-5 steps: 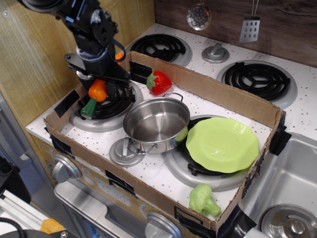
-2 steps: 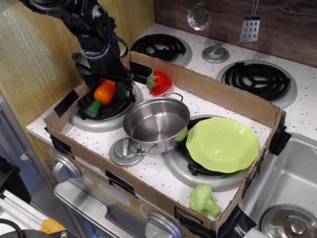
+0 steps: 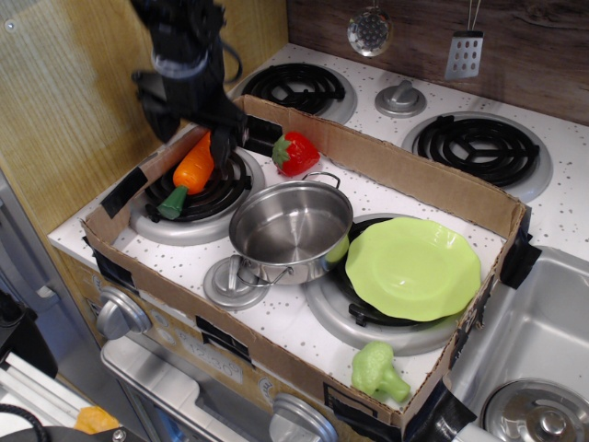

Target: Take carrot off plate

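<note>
the carrot (image 3: 190,171) lies on the front-left burner (image 3: 195,195) inside the cardboard box (image 3: 386,166), tilted with its dark green stub pointing down-left toward the front. it is well apart from the plate (image 3: 414,267), which sits bare on the right burner beside the steel pot (image 3: 290,230). so the task looks done.

the carrot looks like hard, glossy plastic: likely light and stiff, not fragile, but slippery and prone to roll on the ribbed burner. its thick orange middle would be the safest place to pinch, across the width.

the gripper (image 3: 193,124) hangs just above the carrot's fat end, arm reaching down from the upper left, wrist roughly vertical. the jaws appear spread and hold nothing, with one dark finger just beside the carrot.
</note>
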Action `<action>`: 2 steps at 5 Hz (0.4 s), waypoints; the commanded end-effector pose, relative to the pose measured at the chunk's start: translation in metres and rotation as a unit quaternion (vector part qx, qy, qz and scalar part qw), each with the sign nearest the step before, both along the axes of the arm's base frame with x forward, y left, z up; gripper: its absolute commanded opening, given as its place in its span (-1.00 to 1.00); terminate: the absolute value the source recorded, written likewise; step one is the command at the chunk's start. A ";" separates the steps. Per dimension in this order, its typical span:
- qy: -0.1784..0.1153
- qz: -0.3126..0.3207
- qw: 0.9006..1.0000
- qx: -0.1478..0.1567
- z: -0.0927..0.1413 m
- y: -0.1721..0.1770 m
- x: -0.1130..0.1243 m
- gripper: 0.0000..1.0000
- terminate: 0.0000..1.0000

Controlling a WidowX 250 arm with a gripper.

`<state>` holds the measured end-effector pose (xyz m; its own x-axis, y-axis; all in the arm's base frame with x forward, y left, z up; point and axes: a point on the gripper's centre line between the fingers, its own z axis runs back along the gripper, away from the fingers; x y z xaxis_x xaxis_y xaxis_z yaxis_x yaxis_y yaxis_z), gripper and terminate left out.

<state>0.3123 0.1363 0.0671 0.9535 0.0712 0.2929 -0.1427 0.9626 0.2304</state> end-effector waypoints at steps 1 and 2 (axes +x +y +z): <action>-0.017 0.031 0.999 -0.022 0.063 -0.032 0.025 1.00 -1.00; -0.017 0.031 0.999 -0.022 0.063 -0.032 0.025 1.00 1.00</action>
